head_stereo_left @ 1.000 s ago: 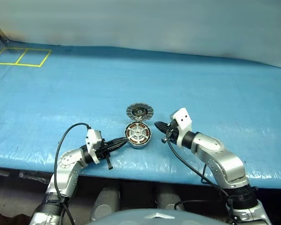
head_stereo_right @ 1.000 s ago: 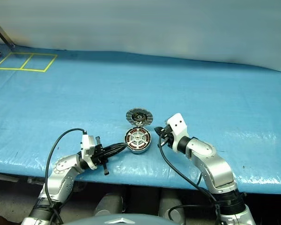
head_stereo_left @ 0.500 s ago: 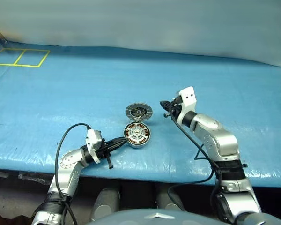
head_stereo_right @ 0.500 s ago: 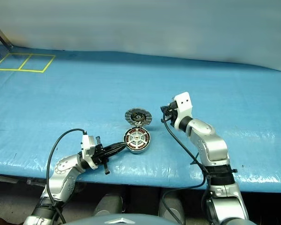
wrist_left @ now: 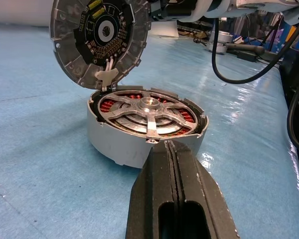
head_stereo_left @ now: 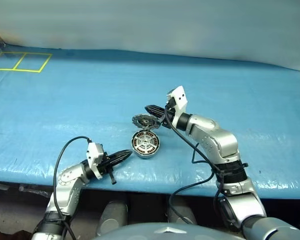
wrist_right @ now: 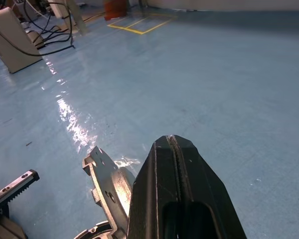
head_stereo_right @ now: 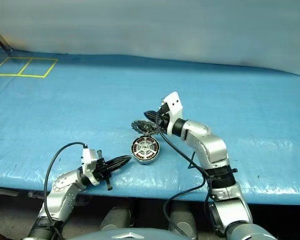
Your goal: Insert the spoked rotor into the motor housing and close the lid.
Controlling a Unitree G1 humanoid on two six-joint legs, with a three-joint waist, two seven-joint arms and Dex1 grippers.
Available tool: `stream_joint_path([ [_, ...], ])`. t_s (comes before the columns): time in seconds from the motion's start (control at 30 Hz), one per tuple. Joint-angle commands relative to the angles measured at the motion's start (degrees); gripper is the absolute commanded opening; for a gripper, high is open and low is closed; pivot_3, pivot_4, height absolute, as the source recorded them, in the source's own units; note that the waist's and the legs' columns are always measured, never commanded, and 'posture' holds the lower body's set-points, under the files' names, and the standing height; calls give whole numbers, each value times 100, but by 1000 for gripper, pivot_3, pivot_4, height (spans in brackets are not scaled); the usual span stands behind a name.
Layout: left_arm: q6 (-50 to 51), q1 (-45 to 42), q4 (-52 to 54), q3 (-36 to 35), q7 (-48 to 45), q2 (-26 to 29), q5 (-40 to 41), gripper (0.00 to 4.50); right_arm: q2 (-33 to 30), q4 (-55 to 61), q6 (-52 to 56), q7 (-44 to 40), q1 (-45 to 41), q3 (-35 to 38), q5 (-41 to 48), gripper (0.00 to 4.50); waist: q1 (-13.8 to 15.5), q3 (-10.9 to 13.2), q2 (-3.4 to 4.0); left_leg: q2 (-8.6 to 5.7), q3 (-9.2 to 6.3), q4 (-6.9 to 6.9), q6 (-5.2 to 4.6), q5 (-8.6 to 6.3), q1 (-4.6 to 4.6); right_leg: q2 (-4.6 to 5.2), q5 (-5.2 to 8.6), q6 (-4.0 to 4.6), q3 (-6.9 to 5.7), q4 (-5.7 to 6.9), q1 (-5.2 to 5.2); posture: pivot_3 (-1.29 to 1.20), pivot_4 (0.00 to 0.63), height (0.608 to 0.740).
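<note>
Blue tarp table (head_stereo_left: 65, 100) fills most of the frame. Housing (head_stereo_left: 145, 144) sits lower centre with the rotor (wrist_left: 148, 110) already seated inside it, so only closing is left. Lid (head_stereo_left: 144, 121) stands half raised just above it. Right gripper (head_stereo_left: 151, 109), fingers pressed together and holding nothing, is at the lid's top edge. Left gripper (head_stereo_left: 124, 155), also shut and empty, sits just lower left of the housing.

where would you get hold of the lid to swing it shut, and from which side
Probably at the lid's free rim, opposite the hinge joining it to the motor housing, coming from the far side. It stands tilted up on that hinge, so pushing the top edge toward the housing should fold it over the spoked rotor.
</note>
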State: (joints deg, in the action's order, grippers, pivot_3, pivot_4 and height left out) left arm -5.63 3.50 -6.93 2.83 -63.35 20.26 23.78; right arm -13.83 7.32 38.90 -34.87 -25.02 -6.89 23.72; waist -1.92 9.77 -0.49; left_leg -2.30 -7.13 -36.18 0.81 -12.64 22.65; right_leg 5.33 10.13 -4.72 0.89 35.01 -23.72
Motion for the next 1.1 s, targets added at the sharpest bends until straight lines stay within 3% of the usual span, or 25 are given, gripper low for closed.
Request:
stream_joint_path([
  [0.03, -24, 28, 219, -64, -16, -12, 144, 0, -120, 595, 116, -43, 290, -36, 130, 31, -4, 0, 0, 0, 0, 0, 0, 0, 0, 0, 0, 0, 0, 0, 0, 0, 150, 740],
  [0.37, 168, 60, 282, -90, -137, 142, 273, 0, -385, 1153, 219, 118, 1309, -545, -71, 31, -13, -1, 0, 2, 2, 0, 0, 0, -2, 0, 3, 3, 0, 1, 0, 0, 150, 740],
  [0.93, 446, 225, 514, -169, -236, 364, 444, 0, -172, 734, -134, 284, 1502, -734, -379, 31, -11, -13, -4, 3, 2, -1, 2, 1, -11, 0, 3, 3, 0, 2, 6, 0, 150, 740],
  [1.03, 432, 209, 500, -171, -232, 368, 440, 0, -278, 824, -118, 204, 1491, -772, -396, 619, -11, -13, -4, 3, 2, -1, 2, 1, -10, 0, 4, 3, 0, 2, 6, 0, 150, 740],
  [1.1, 428, 184, 485, -163, -227, 359, 428, 0, -292, 883, -178, 149, 1494, -764, -376, 1238, -9, -14, -4, 3, 2, -1, 2, 1, -10, 0, 4, 3, 0, 2, 6, 0, 150, 740],
])
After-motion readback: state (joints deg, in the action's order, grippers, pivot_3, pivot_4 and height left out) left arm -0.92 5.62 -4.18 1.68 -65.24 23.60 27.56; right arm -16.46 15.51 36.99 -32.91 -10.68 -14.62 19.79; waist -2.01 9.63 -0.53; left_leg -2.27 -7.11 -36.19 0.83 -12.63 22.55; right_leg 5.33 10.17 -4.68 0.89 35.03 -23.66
